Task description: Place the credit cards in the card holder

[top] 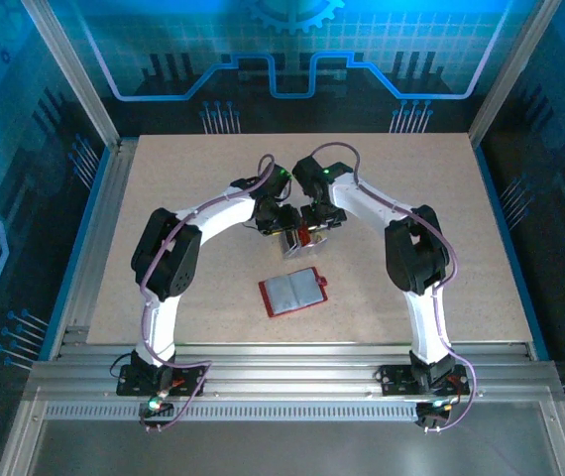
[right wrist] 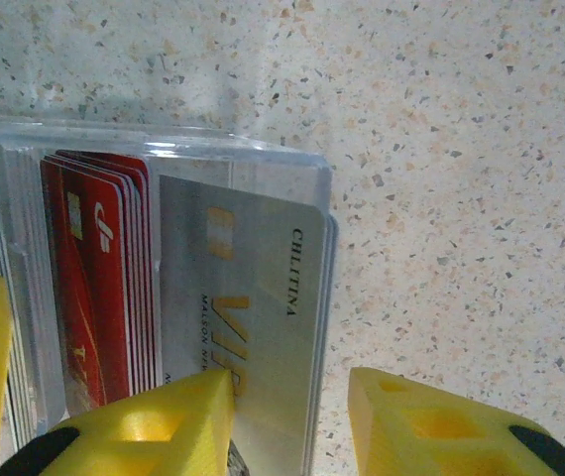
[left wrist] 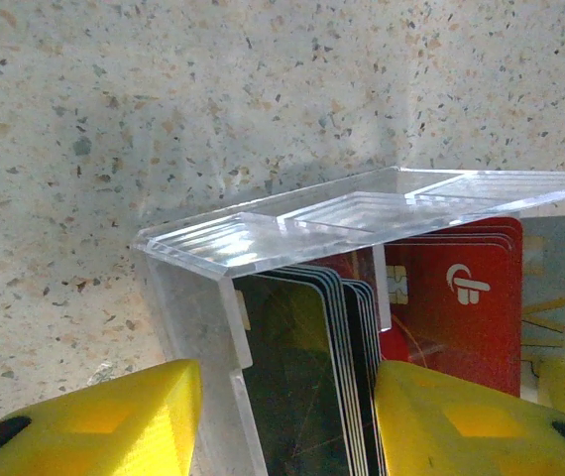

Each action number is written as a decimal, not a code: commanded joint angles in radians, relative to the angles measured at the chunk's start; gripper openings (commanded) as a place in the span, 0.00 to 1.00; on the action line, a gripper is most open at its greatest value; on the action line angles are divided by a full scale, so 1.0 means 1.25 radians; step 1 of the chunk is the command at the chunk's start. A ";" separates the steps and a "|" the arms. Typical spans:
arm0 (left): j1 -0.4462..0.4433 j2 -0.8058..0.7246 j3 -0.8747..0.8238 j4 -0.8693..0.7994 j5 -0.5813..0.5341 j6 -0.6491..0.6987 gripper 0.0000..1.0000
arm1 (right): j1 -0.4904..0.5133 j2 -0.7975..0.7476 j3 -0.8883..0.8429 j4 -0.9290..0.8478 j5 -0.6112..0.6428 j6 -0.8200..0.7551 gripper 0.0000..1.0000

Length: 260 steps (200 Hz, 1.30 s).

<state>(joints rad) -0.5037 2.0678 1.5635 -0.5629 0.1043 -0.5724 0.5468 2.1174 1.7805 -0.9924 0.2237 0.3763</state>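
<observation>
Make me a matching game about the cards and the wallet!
Things:
1. dark cards
2. silver card
3. red cards
4. wallet

Places:
A. lying open on the table
B. between the fingers of the right gripper
C. in the middle part of the clear box
D. between the fingers of the left gripper

Pairs: 1-D, 2-B, 3-C, 4-A

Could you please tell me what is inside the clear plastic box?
Three stacks: dark cards, red cards and silver cards. Their lower ends are hidden behind the yellow fingers.
</observation>
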 commanded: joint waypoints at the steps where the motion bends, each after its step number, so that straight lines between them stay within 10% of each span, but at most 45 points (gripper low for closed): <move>1: 0.000 0.037 -0.001 -0.027 -0.021 0.022 0.50 | -0.010 0.020 0.021 -0.026 0.002 -0.011 0.37; 260: 0.006 0.054 -0.049 0.002 -0.015 0.011 0.49 | 0.004 -0.036 0.072 -0.094 0.081 -0.036 0.27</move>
<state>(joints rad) -0.5030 2.0693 1.5421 -0.5110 0.1097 -0.5690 0.5449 2.1098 1.8301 -1.0599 0.2985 0.3424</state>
